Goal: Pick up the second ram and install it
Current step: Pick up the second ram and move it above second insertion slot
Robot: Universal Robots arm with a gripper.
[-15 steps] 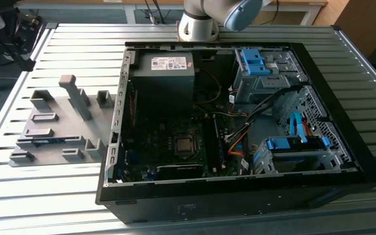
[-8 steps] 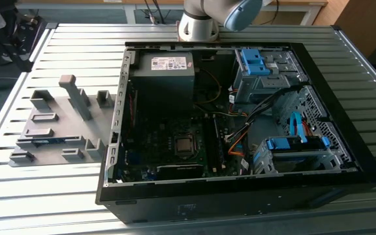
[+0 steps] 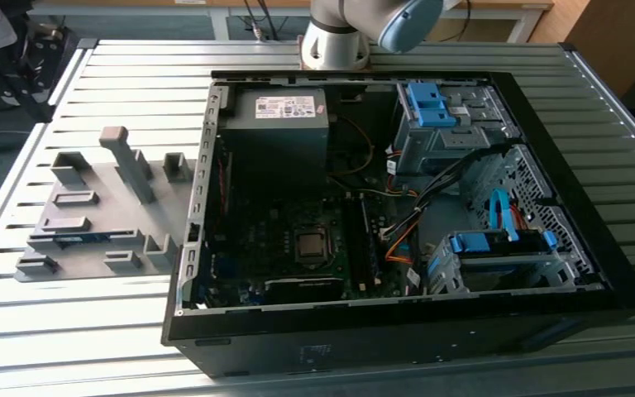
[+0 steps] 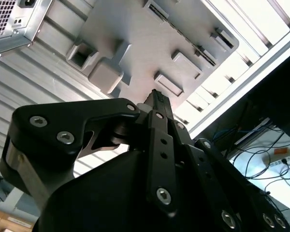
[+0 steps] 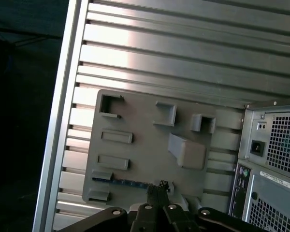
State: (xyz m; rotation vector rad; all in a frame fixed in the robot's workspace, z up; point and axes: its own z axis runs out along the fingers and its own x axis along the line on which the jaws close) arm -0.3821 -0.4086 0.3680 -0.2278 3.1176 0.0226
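Plainly: second ram parked in its fixture, jaws empty

In the exterior view, the slatted metal tabletop (image 3: 108,331) carries a grey fixture plate (image 3: 108,219) on the exterior view's left, studded with grey blocks. The second ram (image 3: 80,240) lies flat along a low holder towards the plate's near edge. Its blue-green side shows between two of the blocks.

Just beside the plate, to its right, stands an open black computer case (image 3: 406,339). Inside it, from the exterior view's left to right, are a grey power supply (image 3: 277,116), the dark motherboard (image 3: 295,248) and the blue-tabbed drive cages (image 3: 483,248). The arm's pale base (image 3: 334,45) is mounted behind the case.

In the first wrist view the second ram (image 5: 121,182) appears as a thin blue strip on the plate (image 5: 145,145). The dark jaws rise in front of one end of it, pressed together with nothing between them. The second wrist view looks past the jaws to the same plate (image 4: 135,48), which lies well beyond them.
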